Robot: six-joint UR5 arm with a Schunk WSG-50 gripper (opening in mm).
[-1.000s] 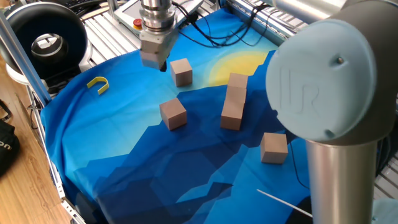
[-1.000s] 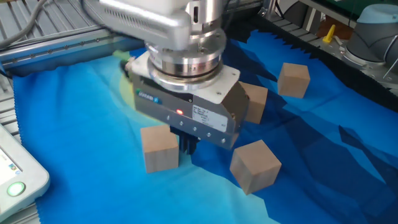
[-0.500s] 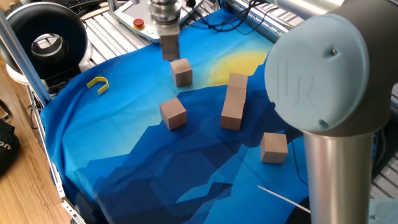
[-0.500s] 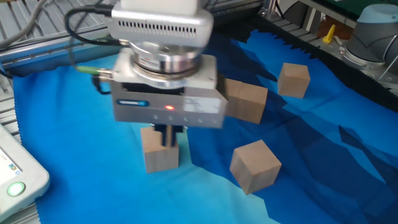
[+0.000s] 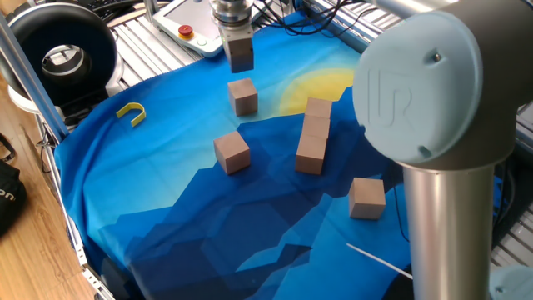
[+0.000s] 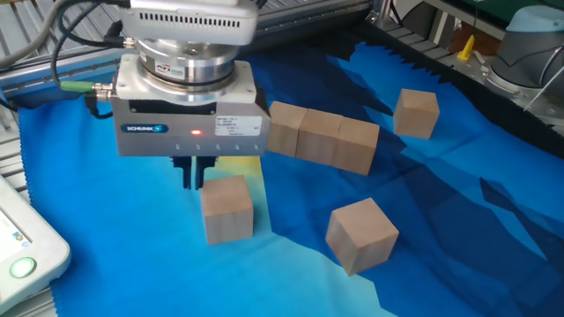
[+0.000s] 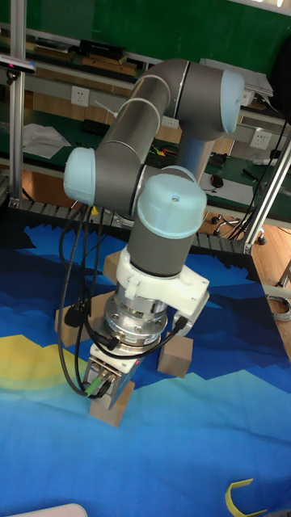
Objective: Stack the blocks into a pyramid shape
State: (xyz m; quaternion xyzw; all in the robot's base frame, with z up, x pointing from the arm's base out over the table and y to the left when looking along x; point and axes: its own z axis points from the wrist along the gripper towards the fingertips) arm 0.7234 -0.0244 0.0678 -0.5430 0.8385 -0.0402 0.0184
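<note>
Several plain wooden blocks lie on the blue cloth. One lone block [image 5: 243,96] [image 6: 226,208] [image 7: 111,405] sits at the far side. My gripper [image 5: 241,64] [image 6: 197,175] [image 7: 106,383] hangs just above and behind it. The dark fingers [image 6: 189,172] stand close together, shut on nothing. Three blocks [image 5: 313,133] [image 6: 322,137] touch in a row. Another block [image 5: 232,152] [image 6: 361,233] [image 7: 175,356] lies alone nearer the middle, and one more block [image 5: 366,197] [image 6: 416,113] lies apart at the cloth's edge.
A small yellow U-shaped piece [image 5: 131,112] [image 7: 246,495] lies near the cloth's edge. The arm's large grey joint [image 5: 425,83] blocks part of one fixed view. A black round device [image 5: 62,54] and a white panel [image 5: 190,21] stand beyond the cloth.
The gripper has swung from the left of the lone block to a spot behind and above it, turning about its axis and rising. No block has moved.
</note>
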